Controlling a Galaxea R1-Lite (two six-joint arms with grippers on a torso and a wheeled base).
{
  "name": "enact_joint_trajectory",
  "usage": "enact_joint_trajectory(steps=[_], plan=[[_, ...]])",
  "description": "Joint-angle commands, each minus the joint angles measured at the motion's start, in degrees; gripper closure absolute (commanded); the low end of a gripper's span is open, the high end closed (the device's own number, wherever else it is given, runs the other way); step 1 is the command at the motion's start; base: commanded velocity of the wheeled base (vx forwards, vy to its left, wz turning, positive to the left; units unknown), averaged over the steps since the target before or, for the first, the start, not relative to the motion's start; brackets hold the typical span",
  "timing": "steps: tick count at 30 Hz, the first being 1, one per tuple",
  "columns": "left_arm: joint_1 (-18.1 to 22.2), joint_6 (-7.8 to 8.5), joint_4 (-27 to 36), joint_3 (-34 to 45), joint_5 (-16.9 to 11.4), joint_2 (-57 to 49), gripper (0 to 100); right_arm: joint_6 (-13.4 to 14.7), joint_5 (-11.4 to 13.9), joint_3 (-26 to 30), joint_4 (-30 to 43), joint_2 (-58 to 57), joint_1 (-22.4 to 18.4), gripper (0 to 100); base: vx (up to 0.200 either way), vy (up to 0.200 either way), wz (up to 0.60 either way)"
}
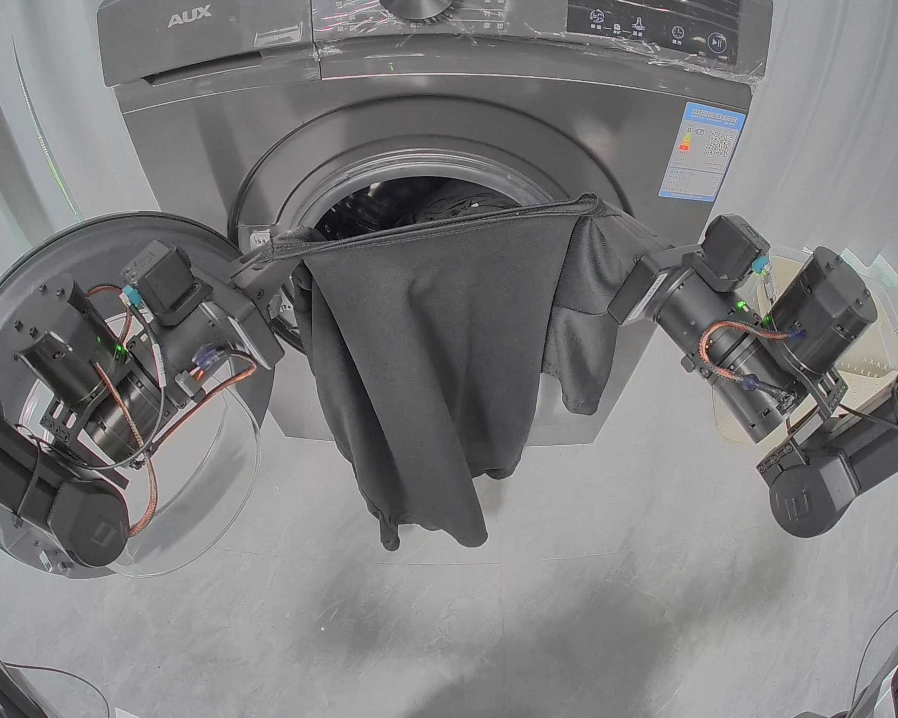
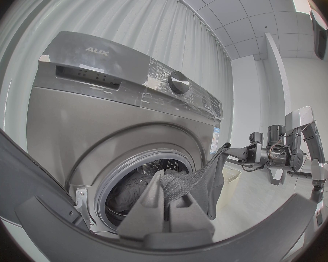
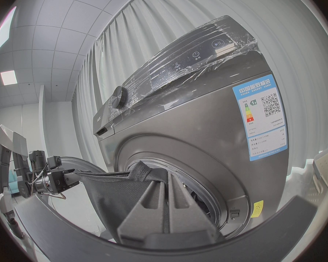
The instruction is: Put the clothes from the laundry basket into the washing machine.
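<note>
Pale curtains (image 1: 848,102) hang behind and a grey floor (image 1: 569,600) lies under one grey front-loading washing machine (image 1: 449,102), whose one round door (image 1: 70,251) stands open on the robot's left. One dark grey garment (image 1: 419,351) hangs spread in front of the drum opening, its top edge taut between two end effectors: the left end effector (image 1: 267,257) is clenched on the corner nearest the door, and the right end effector (image 1: 614,219) is clenched on the opposite corner. More dark clothes (image 2: 135,190) lie inside the drum, and one cream laundry basket (image 1: 868,376) sits beside the machine, behind the right arm.
</note>
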Motion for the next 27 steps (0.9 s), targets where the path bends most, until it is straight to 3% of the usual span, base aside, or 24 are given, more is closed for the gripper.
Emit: enact_joint_trajectory(steps=[1,27], plan=[[0.2,0.02,0.6,0.1,0.0,-1.8,100,0.1,-0.1,-0.8,-0.1,0.0,0.3,100,0.0,0.0,0.0],[0.1,-0.06,4.0,-1.8,0.1,-4.5,100,0.4,-0.7,-2.5,-0.1,-1.2,0.8,100,0.0,0.0,0.0]])
